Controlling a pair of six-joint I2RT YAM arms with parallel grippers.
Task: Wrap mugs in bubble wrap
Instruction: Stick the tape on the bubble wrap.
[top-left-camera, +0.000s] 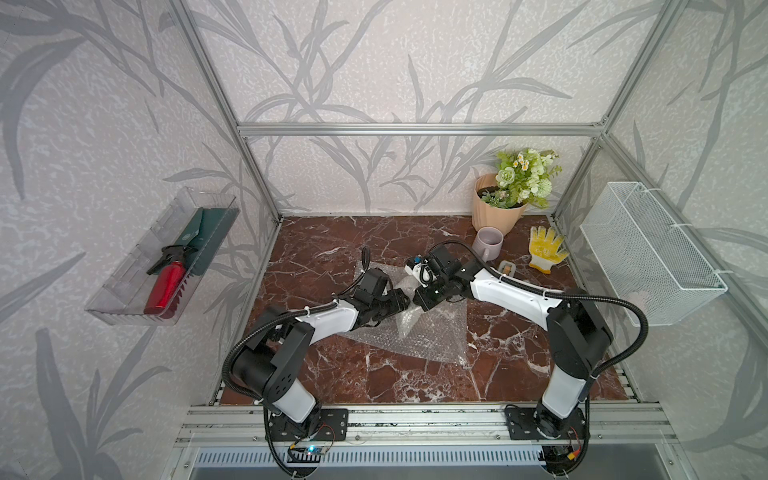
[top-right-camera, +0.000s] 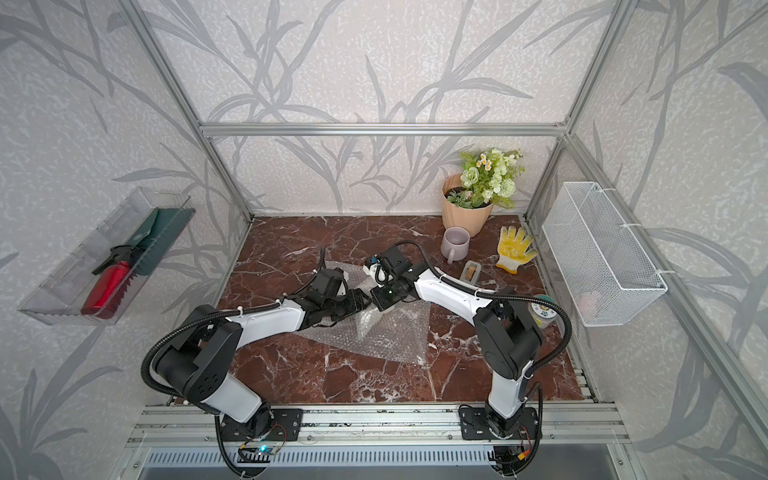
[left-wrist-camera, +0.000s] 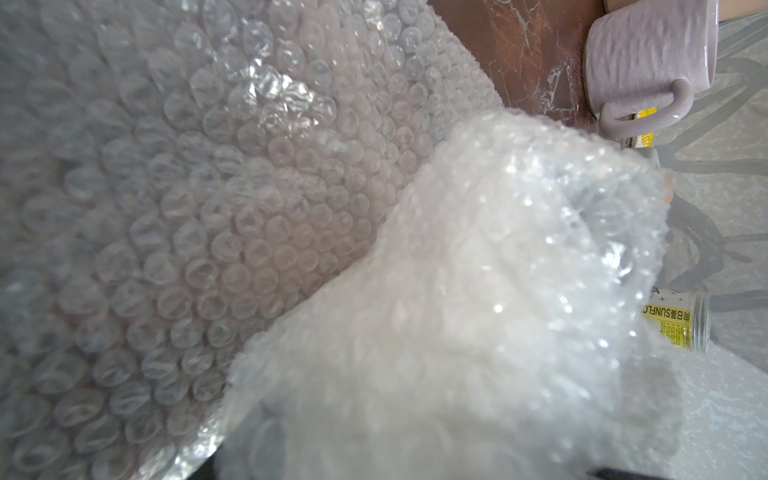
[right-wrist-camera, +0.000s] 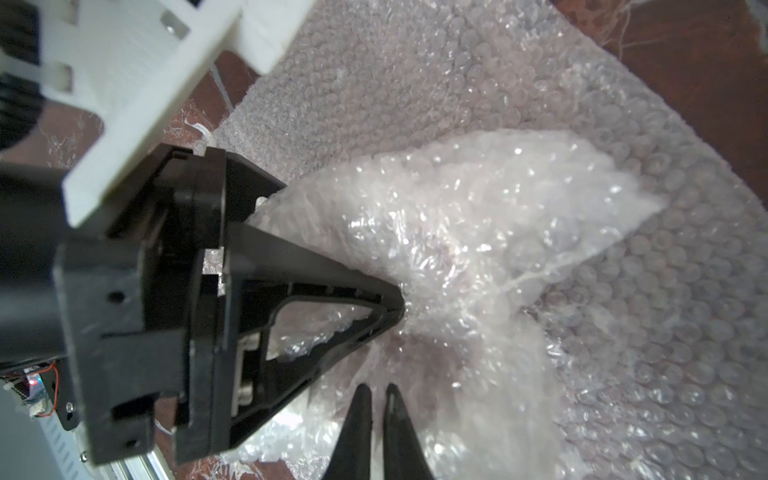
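Left gripper (top-left-camera: 402, 302): found over the flat bubble wrap sheet (top-left-camera: 436, 338), left of its middle. Its jaws are closed wide on a crumpled bundle of bubble wrap (right-wrist-camera: 478, 249) resting on that sheet. The contents of the bundle cannot be made out.

Right gripper (right-wrist-camera: 377, 390): positioned just above the bundle, jaws parted by a narrow slit, nothing gripped.

Lilac mug (top-left-camera: 489, 243): seen upright on the table (top-left-camera: 332, 374), beyond the sheet's far right corner, apart from it, unwrapped.
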